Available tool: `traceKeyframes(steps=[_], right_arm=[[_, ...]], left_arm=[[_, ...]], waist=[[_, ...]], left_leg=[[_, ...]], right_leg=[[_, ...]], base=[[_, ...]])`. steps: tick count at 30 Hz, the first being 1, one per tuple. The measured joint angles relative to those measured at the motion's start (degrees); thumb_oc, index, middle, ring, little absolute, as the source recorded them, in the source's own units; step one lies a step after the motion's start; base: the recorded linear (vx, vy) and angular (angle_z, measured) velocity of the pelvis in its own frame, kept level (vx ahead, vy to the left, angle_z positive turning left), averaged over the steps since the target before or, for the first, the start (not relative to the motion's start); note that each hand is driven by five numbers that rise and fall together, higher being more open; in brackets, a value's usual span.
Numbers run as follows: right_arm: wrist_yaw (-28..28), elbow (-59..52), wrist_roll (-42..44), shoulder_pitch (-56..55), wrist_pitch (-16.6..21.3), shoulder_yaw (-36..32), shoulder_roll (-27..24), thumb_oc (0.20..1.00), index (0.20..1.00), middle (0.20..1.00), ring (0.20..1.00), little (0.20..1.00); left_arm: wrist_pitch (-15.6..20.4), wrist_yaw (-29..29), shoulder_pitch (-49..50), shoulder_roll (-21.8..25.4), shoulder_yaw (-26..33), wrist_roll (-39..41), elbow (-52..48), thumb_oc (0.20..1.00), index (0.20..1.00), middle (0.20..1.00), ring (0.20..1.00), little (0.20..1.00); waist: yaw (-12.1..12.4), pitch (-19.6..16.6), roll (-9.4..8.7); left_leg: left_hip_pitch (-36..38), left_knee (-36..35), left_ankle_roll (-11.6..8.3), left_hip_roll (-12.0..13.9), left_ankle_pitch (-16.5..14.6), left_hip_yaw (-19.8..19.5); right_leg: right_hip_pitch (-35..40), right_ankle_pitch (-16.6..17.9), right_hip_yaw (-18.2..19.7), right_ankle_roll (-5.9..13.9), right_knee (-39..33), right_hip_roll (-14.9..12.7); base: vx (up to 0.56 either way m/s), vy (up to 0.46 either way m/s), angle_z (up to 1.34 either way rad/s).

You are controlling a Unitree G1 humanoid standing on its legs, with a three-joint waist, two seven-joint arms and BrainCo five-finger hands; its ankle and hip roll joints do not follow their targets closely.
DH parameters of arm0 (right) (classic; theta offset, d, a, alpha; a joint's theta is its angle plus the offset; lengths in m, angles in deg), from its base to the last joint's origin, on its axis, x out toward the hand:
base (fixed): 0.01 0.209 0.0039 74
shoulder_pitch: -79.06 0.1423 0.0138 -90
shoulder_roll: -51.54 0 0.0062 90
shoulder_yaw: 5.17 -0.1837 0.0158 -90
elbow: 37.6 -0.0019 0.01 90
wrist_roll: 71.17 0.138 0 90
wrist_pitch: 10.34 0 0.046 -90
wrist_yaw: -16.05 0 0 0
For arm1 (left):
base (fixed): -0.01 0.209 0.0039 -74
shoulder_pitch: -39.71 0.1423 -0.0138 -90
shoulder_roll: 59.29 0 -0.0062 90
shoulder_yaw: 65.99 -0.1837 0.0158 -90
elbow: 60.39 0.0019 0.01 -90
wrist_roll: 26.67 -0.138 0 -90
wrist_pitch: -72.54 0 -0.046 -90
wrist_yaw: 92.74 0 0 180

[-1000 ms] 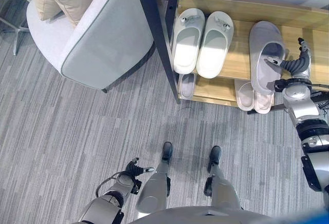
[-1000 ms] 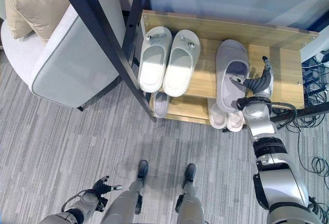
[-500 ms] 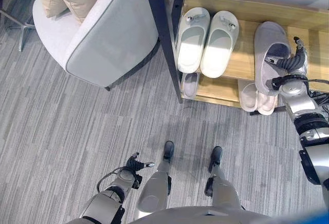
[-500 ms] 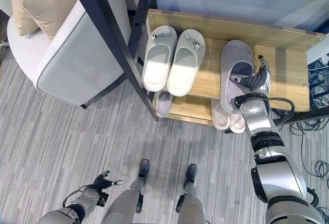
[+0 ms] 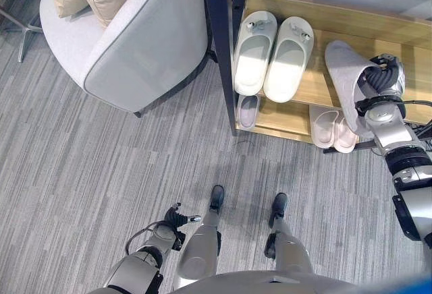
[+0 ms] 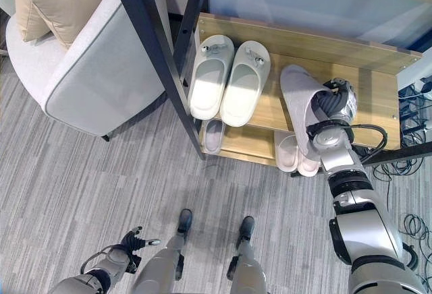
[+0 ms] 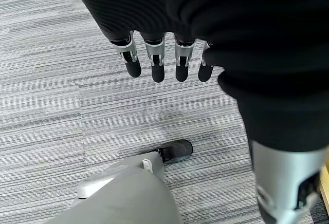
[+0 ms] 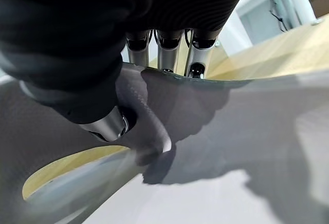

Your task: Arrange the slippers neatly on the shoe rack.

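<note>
Once flat on the shelf, grey slipper now tilted in right hand.

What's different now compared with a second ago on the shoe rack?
The right hand has closed on the grey slipper and tipped it up on its side; earlier it lay flat on the middle shelf. The white pair, the slippers on the lower shelf and the left hand are as before.

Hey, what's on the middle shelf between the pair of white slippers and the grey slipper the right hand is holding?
Nothing: in the left eye view, bare wood of the middle shelf separates the white slippers from the grey slipper gripped by the right hand.
</note>
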Motion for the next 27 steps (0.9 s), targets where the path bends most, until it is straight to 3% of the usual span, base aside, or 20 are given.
traceKeyframes(steps=[4, 5, 6, 11, 15, 18, 20, 21, 23, 24, 25, 27], right_arm=[[-3.1, -21.3, -5.4, -20.5, -0.3, -8.9, 2.4, 0.200, 0.200, 0.200, 0.200, 0.200], [-5.0, -34.6, -6.7, -30.4, 0.5, -15.2, 8.2, 0.200, 0.200, 0.200, 0.200, 0.200], [-5.6, -39.9, -7.6, -35.9, 2.0, -16.3, 11.2, 0.200, 0.200, 0.200, 0.200, 0.200], [0.1, -36.8, -2.2, -44.6, 4.5, -13.4, 17.4, 0.200, 0.200, 0.200, 0.200, 0.200], [8.3, -38.9, 1.2, -52.2, 7.2, -10.4, 19.4, 0.200, 0.200, 0.200, 0.200, 0.200], [13.4, -37.7, 1.5, -59.6, 8.4, -9.3, 20.2, 0.200, 0.200, 0.200, 0.200, 0.200], [14.9, -34.8, 1.5, -60.9, 8.4, -9.5, 19.7, 0.200, 0.200, 0.200, 0.200, 0.200], [15.5, -34.6, 1.4, -60.6, 8.3, -9.5, 19.2, 0.200, 0.200, 0.200, 0.200, 0.200], [16.9, -34.6, 1.5, -61.4, 8.4, -8.7, 18.0, 0.200, 0.200, 0.200, 0.200, 0.200], [17.0, -34.5, 1.4, -61.3, 8.4, -8.3, 17.5, 0.200, 0.200, 0.200, 0.200, 0.200], [16.9, -34.5, 1.4, -61.1, 8.4, -8.3, 17.4, 0.200, 0.200, 0.200, 0.200, 0.200], [16.8, -34.5, 1.4, -59.7, 8.5, -8.4, 17.3, 0.200, 0.200, 0.200, 0.200, 0.200]], left_arm=[[-0.1, -0.6, 0.4, 0.0, 5.0, -0.1, -0.7, 1.000, 1.000, 1.000, 1.000, 1.000], [0.1, -1.7, 2.4, -0.3, 5.6, -0.1, -2.6, 1.000, 1.000, 1.000, 1.000, 1.000], [0.1, -1.7, 4.4, -0.8, 5.8, -0.2, -3.5, 1.000, 1.000, 1.000, 1.000, 1.000], [0.0, -1.4, 8.1, -0.7, 6.7, -0.1, -3.3, 1.000, 1.000, 1.000, 1.000, 1.000], [0.0, -0.3, 11.9, -0.7, 8.5, -0.1, -3.4, 1.000, 1.000, 1.000, 1.000, 1.000], [0.1, 1.1, 14.3, -0.4, 9.8, -0.1, -1.1, 1.000, 1.000, 1.000, 1.000, 1.000], [0.0, 1.5, 14.0, -0.8, 9.8, -0.2, 0.9, 1.000, 1.000, 1.000, 1.000, 1.000], [0.0, 2.3, 14.0, -1.4, 9.7, -0.3, 2.2, 1.000, 1.000, 1.000, 1.000, 1.000], [0.1, 2.7, 13.8, -1.3, 9.0, -1.4, 2.3, 1.000, 1.000, 1.000, 1.000, 1.000], [0.1, 2.6, 14.3, -1.6, 8.7, -1.4, 1.6, 1.000, 1.000, 1.000, 1.000, 1.000], [0.4, 2.7, 14.5, -0.9, 8.8, -1.4, 1.6, 1.000, 1.000, 1.000, 1.000, 1.000], [0.5, 3.2, 15.5, -0.8, 8.8, -1.3, 1.6, 1.000, 1.000, 1.000, 1.000, 1.000]], waist=[[-1.1, 0.0, -0.01], [-1.9, 0.0, -0.03], [-3.4, -0.4, -0.42], [-4.7, -3.4, -2.10], [-4.5, -6.6, -1.50], [-5.8, -8.4, -0.68], [-7.1, -8.2, 0.22], [-7.2, -7.5, 1.69], [-8.1, -6.2, 2.58], [-8.1, -6.3, 1.88], [-8.4, -6.3, 2.44], [-8.6, -6.0, 1.72]], left_leg=[[3.1, -0.3, -0.18, -0.2, -0.3, 0.2], [5.5, -0.4, -0.22, -0.2, -0.8, 0.7], [7.4, -0.4, -0.73, -0.2, -1.5, 1.2], [15.4, -0.7, 0.06, 0.0, -3.8, 4.4], [19.9, -0.7, 1.62, -0.4, -4.9, 7.2], [23.3, -0.8, 2.26, -1.1, -6.8, 8.6], [23.9, -0.7, 3.42, -2.4, -7.6, 9.6], [24.0, -0.8, 4.53, -1.8, -7.4, 10.5], [25.9, -0.7, 6.84, -3.3, -7.3, 10.6], [25.9, -0.7, 7.77, -3.5, -7.2, 10.8], [25.5, -0.7, 7.72, -3.1, -7.2, 10.6], [25.1, -0.6, 7.74, -3.1, -7.1, 11.3]], right_leg=[[3.0, -0.4, 0.0, 0.24, 0.0, -0.3], [5.1, -0.7, 0.0, 0.35, 0.0, -0.3], [6.8, -0.9, 0.5, 0.48, 0.0, -0.3], [12.8, -2.3, 3.2, 0.64, 0.0, -0.4], [16.1, -2.4, 5.5, 1.43, 0.1, -1.0], [18.1, -2.7, 6.7, 1.68, 1.2, -1.6], [15.2, -2.7, 7.6, 1.76, 6.5, -2.2], [11.4, -2.8, 8.4, 1.76, 13.0, -2.5], [6.6, -3.6, 8.7, 2.02, 23.2, -3.7], [4.4, -6.6, 10.1, 1.71, 27.3, -3.0], [3.3, -10.4, 13.1, 1.77, 28.6, 0.7], [2.9, -12.0, 11.8, 1.60, 24.9, 4.4]], base=[[0.06, 0.010, -0.01], [0.08, -0.010, -0.15], [0.11, -0.010, -0.19], [0.10, 0.050, -0.31], [0.10, 0.148, -0.32], [0.02, 0.175, -0.30], [0.01, 0.182, -0.35], [-0.02, 0.111, -0.41], [-0.01, 0.053, -0.26], [0.04, -0.019, -0.08], [0.07, -0.050, -0.02], [0.10, -0.178, -0.01]])
